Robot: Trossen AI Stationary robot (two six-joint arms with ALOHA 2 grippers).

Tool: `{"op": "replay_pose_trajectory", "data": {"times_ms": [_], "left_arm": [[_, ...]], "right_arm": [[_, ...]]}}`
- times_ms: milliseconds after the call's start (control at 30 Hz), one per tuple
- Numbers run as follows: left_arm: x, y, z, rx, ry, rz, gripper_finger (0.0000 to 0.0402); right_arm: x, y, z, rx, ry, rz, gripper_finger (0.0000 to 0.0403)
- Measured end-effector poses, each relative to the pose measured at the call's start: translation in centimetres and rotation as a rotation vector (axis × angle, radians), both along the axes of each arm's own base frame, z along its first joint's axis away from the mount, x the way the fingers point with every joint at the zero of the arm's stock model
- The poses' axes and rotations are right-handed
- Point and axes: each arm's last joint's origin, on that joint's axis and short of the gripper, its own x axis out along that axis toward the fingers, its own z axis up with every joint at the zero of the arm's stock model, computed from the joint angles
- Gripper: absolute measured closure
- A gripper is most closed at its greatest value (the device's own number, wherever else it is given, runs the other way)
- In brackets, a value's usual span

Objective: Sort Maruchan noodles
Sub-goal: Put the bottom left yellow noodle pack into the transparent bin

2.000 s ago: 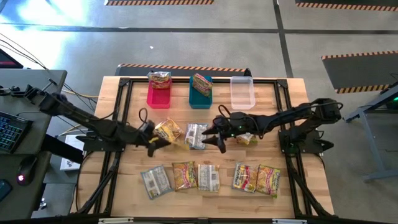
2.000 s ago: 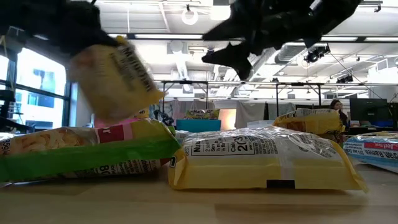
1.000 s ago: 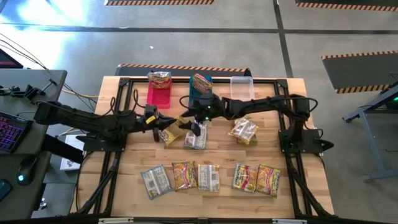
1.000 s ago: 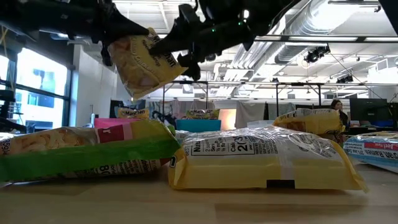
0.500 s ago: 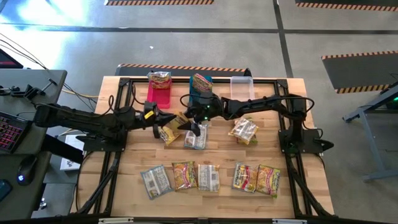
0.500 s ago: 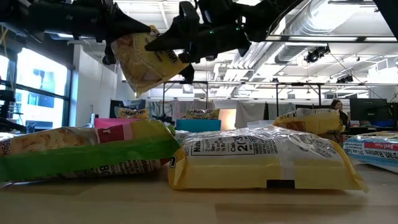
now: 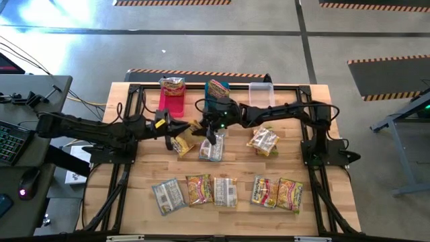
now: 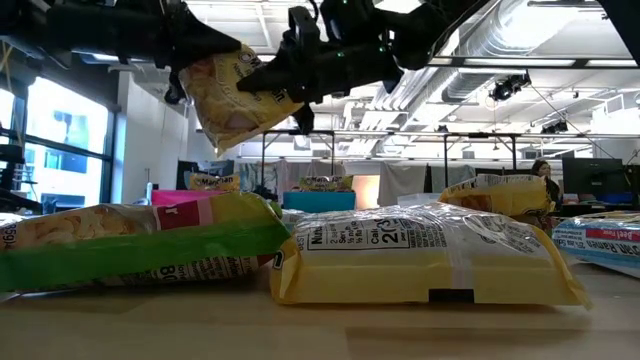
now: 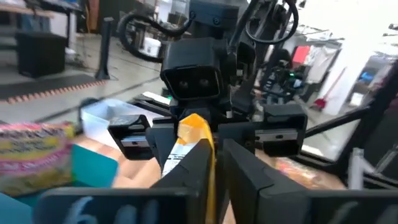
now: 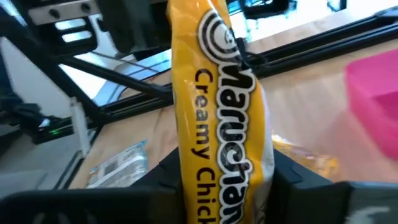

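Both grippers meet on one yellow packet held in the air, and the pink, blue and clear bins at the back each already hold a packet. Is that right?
One detail is wrong: the clear bin is empty, as the high view shows. Only the pink bin and blue bin hold a packet. The rest stands: the left gripper and right gripper meet on the yellow packet, off the table.

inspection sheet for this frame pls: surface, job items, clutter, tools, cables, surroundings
Surface: wooden table, black frame rails.
Job's things: yellow packet held mid-air between both arms; five packets in a front row; several more mid-table; packets in pink bin and blue bin; clear bin looks empty.
Clutter: nothing seen.
Grippers: left tool shut on yellow packet; right tool at the packet's other end, grip unclear.
Cables: bundle left of the table.
Surroundings: keyboard desk left; person far right.
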Motion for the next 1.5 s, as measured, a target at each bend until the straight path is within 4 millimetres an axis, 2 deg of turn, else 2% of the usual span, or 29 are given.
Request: {"op": "replay_pose_trajectory", "data": {"times_ms": [233,400,500,600,733,867,933,1033,1200,1500], "left_arm": [[-0.9,2.0,0.4,0.167,0.042,0.096,0.0302],[-1.6,3.1,1.0,0.241,0.003,-0.033,0.0302],[-1.7,3.5,1.0,0.253,-0.007,-0.117,0.032],[-1.8,4.0,0.9,0.28,0.001,-0.149,0.0348],[-1.6,4.8,0.8,0.283,-0.011,-0.177,0.039],[-1.0,5.5,0.5,0.295,-0.03,-0.169,0.0394],[-0.7,5.9,0.4,0.302,-0.038,-0.16,0.0393],[-0.2,6.4,-0.2,0.283,-0.025,-0.146,0.0396],[0.5,6.8,-1.2,0.228,0.011,-0.152,0.04],[0.8,6.8,-1.6,0.21,0.02,-0.156,0.0401]], "right_arm": [[-0.9,-3.5,0.1,-0.016,-0.008,-0.055,0.0306],[-3.3,-6.9,2.0,-0.051,0.019,-0.092,0.0306],[-5.8,-8.4,3.6,-0.142,0.089,-0.102,0.0306],[-9.2,-9.7,5.4,-0.242,0.179,-0.099,0.0306],[-13.8,-11.3,8.2,-0.388,0.408,-0.147,0.0306],[-16.9,-13.4,9.7,-0.565,0.65,-0.181,0.0306],[-17.9,-14.7,9.7,-0.624,0.708,-0.172,0.0306],[-19.2,-16.5,8.5,-0.672,0.792,-0.117,0.0306],[-20.7,-18.8,7.0,-0.664,0.863,-0.094,0.0306],[-21.2,-20.8,4.0,-0.596,0.975,-0.066,0.0306]]}}
